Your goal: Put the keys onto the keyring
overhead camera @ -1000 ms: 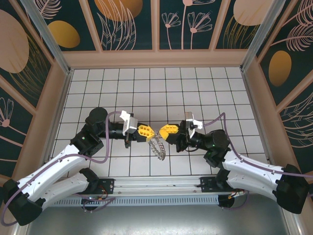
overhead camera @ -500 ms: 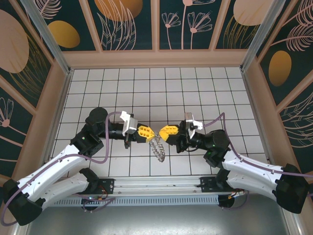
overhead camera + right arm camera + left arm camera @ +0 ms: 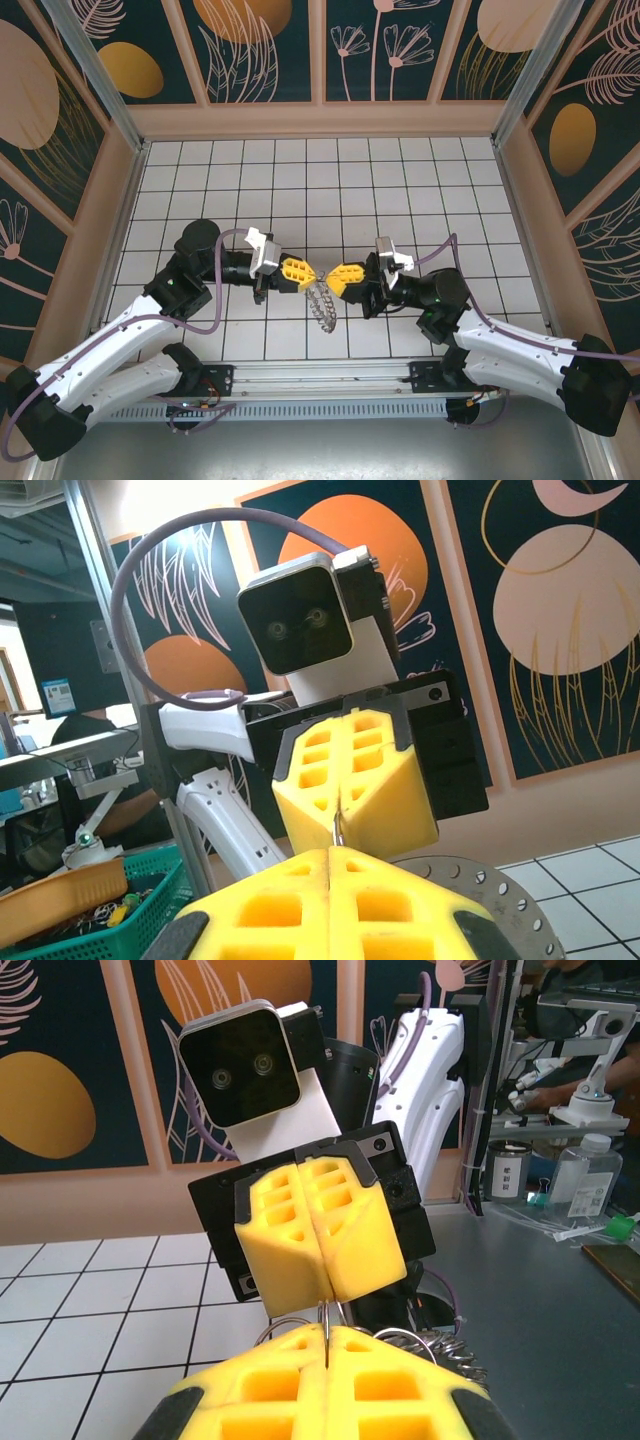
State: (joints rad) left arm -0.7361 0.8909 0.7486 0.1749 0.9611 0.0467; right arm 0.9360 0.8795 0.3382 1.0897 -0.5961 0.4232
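Two hands (image 3: 306,271) (image 3: 336,274) meet over keyring (image 3: 322,302)

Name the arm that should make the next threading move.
Right, probably. The keyring hangs under the shut left gripper, which seems to steady it; the right gripper, also shut, meets it tip to tip.

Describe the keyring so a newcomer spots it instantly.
High above the white tiled table, the yellow-fingered left end effector and right end effector meet tip to tip. Just below that meeting point hangs the grey metal keyring: a cluster of small rings, long and narrow from above, the one grey thing among yellow fingers.
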